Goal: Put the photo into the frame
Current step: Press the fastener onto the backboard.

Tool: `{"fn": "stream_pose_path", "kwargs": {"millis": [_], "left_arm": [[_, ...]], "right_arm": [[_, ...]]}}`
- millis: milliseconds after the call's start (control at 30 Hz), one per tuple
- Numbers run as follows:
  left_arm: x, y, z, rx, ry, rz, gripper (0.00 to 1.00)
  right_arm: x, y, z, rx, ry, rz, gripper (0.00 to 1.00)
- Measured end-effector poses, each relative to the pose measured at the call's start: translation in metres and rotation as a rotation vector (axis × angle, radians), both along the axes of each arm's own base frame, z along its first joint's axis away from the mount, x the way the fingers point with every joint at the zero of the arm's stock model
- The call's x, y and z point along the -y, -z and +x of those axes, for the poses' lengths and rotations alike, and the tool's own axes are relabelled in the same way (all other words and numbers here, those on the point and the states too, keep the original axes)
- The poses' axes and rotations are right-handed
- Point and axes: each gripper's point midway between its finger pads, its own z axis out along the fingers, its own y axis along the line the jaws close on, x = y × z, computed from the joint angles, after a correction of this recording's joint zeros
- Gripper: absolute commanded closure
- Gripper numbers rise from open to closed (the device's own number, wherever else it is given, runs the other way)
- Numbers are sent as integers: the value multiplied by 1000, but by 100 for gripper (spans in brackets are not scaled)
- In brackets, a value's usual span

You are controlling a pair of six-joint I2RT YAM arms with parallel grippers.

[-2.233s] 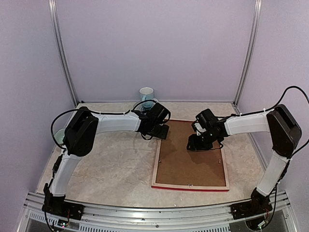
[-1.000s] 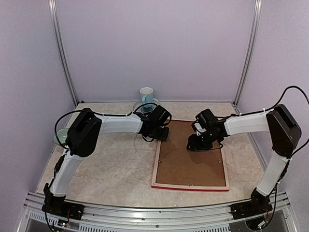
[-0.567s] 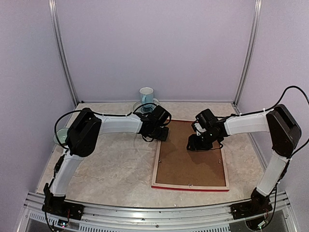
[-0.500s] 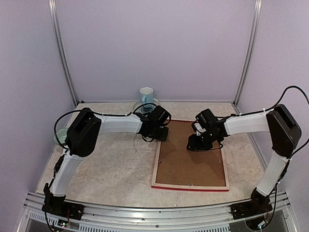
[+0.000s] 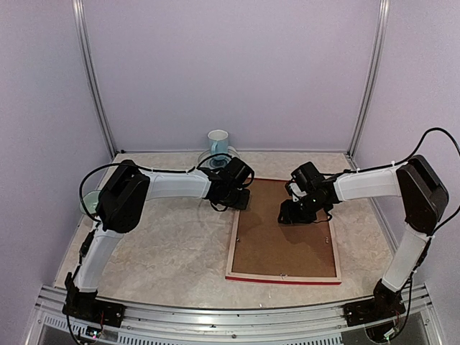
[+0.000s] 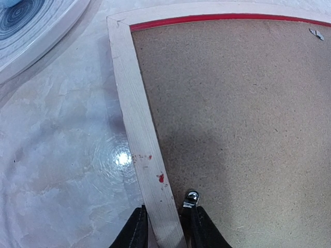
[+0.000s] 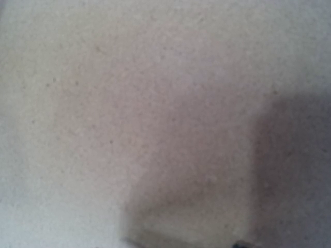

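The frame [image 5: 233,248] lies face down on the table, pale wood reverse up, red edge toward me. The plain brown backing board [image 5: 287,244] fills it. The photo is hidden. My left gripper [image 5: 239,201] is at the frame's far left corner. In the left wrist view its fingers [image 6: 137,230] straddle the frame's left rail [image 6: 139,129], closed against it, one beside a small metal tab [image 6: 190,197]. My right gripper [image 5: 296,214] points down onto the far part of the board. The right wrist view shows only blurred board [image 7: 155,103], so its jaws cannot be read.
A white and blue mug [image 5: 218,139] stands at the back wall with a plate [image 6: 31,26] beside the frame's far left corner. A green bowl [image 5: 88,203] sits at the table's left edge. Metal posts stand at the back corners.
The left gripper has lowered slightly at the frame's far left corner over the last two seconds. The right arm and the frame have not moved.
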Motion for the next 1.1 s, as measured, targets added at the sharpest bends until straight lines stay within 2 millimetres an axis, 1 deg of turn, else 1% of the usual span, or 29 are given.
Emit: {"fn": "stream_pose_path", "kwargs": {"millis": [67,167,267,367,433,567,667,733,800,933,1100], "left_arm": [[0,0,0,-1,-1,0,74],[-1,0,0,0,-5,1,83],[-2,-1,2,5,-28,-6,84],[-3,-1,4,5,-37,-10,89],[-4,-1,4,6,-38,-10,89],[-3,-1,4,5,-40,-13,77],[-4,-2,4,10,-34,-18,65],[-7,-2,1,8,-29,-10,57],[-10,-3,-1,5,-28,-3,52],[-11,-8,0,10,-24,-1,45],[-12,-11,2,16,-17,2,44]], "right_arm": [[0,0,0,0,0,0,46],[0,0,0,0,0,0,46],[-1,-1,1,4,-2,7,46],[-3,-1,1,5,-6,16,46],[-3,-1,1,6,-7,18,46],[-3,-1,1,6,-7,19,46],[-3,-1,1,7,-7,20,46],[-3,-1,1,6,-7,20,46],[-3,-1,1,7,-7,20,46],[-4,-1,1,7,-7,21,46],[-4,-1,1,7,-7,21,46]]}}
